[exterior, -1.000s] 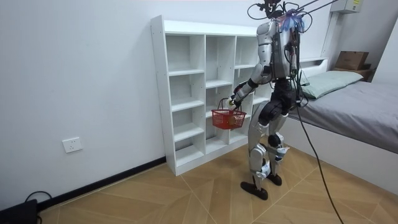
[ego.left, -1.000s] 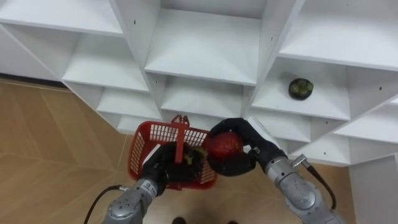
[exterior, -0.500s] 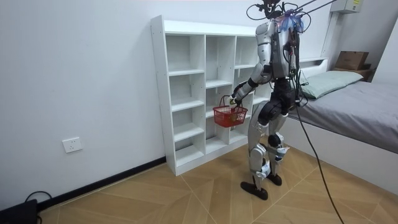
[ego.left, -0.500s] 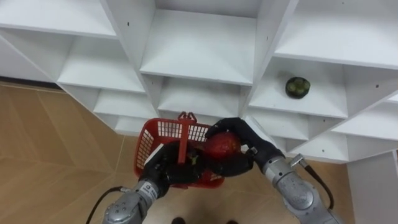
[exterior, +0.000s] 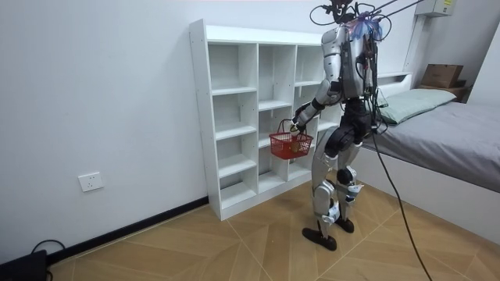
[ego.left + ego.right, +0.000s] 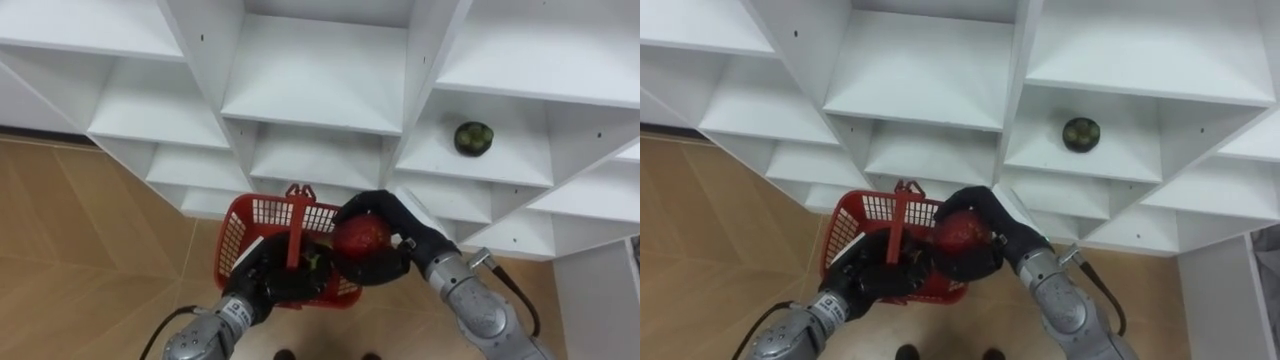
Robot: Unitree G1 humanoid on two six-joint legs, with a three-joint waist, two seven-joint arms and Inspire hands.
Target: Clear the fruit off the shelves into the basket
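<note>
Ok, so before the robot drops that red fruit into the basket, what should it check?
1. Red fruit gripped by the right robot hand: ok, fingers curl round it.
2. Red basket held by the left robot hand: ok, shut on its handle.
3. Fruit over the basket's opening: cannot tell, it is at the right rim.
4. Room inside the basket: cannot tell, the hands hide much of it.
5. Other fruit collected: not ok, a green fruit lies on a shelf.
</note>
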